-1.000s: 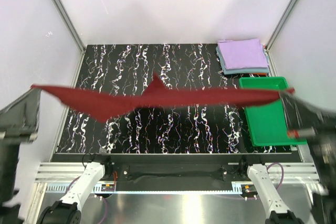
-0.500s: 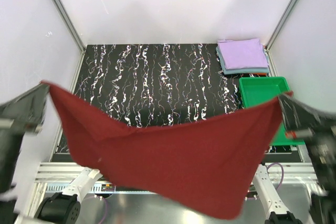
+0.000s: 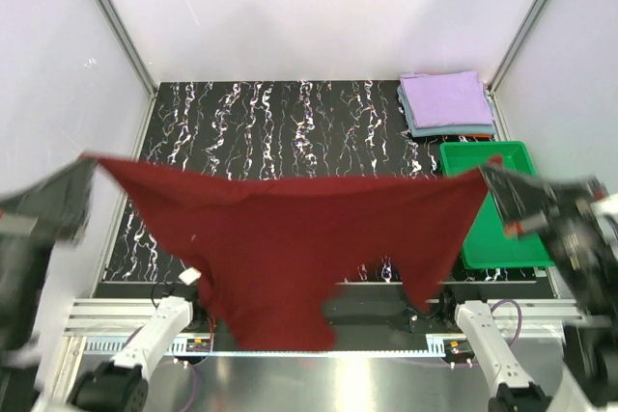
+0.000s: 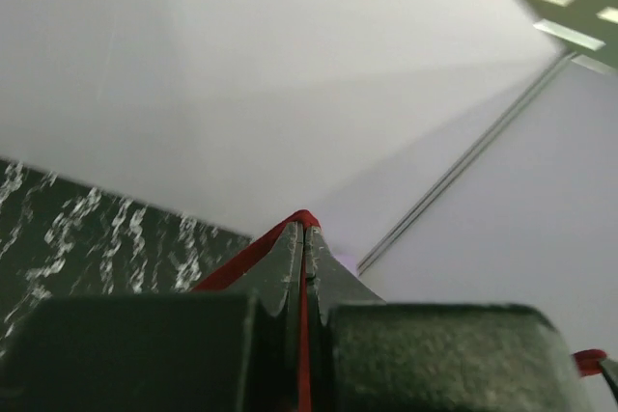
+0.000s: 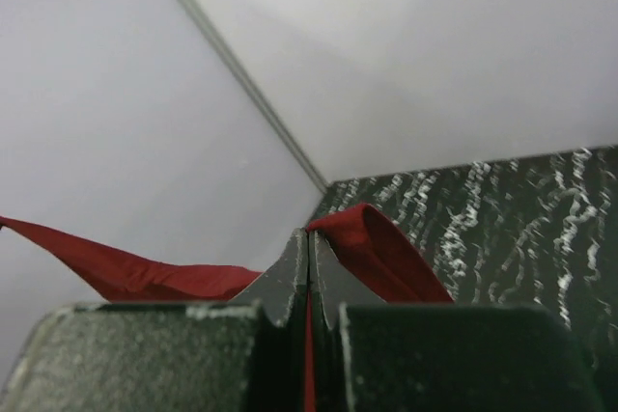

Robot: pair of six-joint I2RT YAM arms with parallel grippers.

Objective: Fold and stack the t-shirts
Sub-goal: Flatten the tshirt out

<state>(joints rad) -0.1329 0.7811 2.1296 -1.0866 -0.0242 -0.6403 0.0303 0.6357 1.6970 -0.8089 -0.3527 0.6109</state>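
I have the maroon tee hanging in the air left of the green tray, its top edge stretched between the left gripper and the right gripper, both clamped tight on a pinch of the cloth, the right one above the tray itself. It looks light and limp, its loose body sagging low, so I judge it will swing and crumple unless I hold it at two far-apart edge points under gentle tension. The folded lavender tee and grey-blue tee sit stacked just behind the tray
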